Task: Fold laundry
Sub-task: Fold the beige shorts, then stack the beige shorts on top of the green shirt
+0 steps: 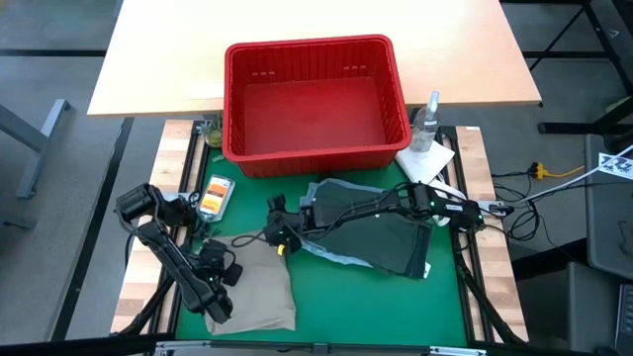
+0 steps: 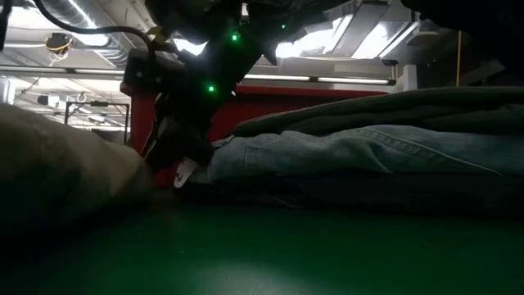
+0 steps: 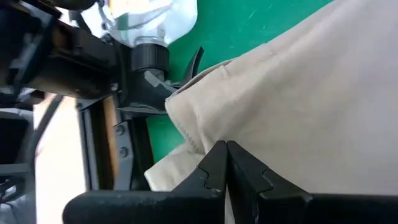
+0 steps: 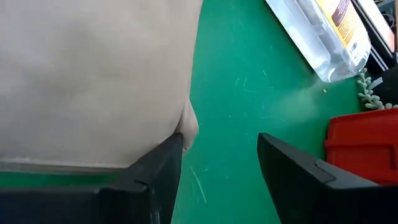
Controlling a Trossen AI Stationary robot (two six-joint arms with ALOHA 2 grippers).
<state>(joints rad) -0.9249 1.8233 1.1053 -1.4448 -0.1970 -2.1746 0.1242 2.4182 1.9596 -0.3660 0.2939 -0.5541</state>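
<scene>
A soft beige khaki garment [image 1: 259, 282] lies mostly flat at the lower left of the green mat [image 1: 346, 307] in the high view, with the left gripper [image 1: 220, 309] resting on its lower left edge, fingers pressed together with nothing visibly pinched between them. In the left wrist view those closed fingers [image 3: 225, 163] sit over the khaki cloth. To its right, in the centre of the high view, a dark olive green piece [image 1: 391, 242] lies flat on top of light blue denim [image 1: 331, 255], whose edge shows beneath it. The right gripper [image 1: 281, 237] reaches across this pile to the khaki garment's upper right corner, its fingers spread apart and holding nothing; the right wrist view shows one finger [image 4: 163, 163] at the khaki edge. A red plastic basket [image 1: 315, 99] stands at the top centre, beyond the mat.
</scene>
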